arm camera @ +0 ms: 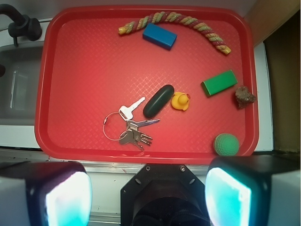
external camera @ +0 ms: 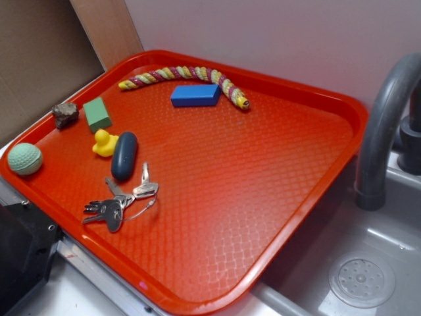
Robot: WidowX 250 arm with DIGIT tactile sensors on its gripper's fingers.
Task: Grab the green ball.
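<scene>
Red tray [external camera: 309, 217] with a textured floor sits partly over a grey sink [external camera: 368, 263]; curved grey faucet [external camera: 385, 118] stands at the right in the exterior view.

Green ball [external camera: 25, 158], pale mint and dimpled, rests in the tray's near-left corner in the exterior view, against the raised rim. In the wrist view the green ball [arm camera: 226, 144] lies at the lower right of the tray, just beyond the right finger.

Hand [arm camera: 146, 188]: both fingers [arm camera: 225, 193] show at the bottom of the wrist view, spread wide apart, nothing between them. They are above the tray's near edge, touching no object.

Other items on the tray:
- brown rock [external camera: 65, 114] near the left rim, just beside a green block [external camera: 97, 114]
- yellow rubber duck [external camera: 104, 143] touching a dark blue oval object [external camera: 123, 156]
- bunch of keys [external camera: 122, 201] on a wire ring, near the oval object
- blue block [external camera: 195, 95] at the far side, just beside a braided rope toy [external camera: 191, 78], pink and yellow, curving along the far rim

The ball is well apart from the keys and the blue block; closest neighbours are the rock and the duck.
</scene>
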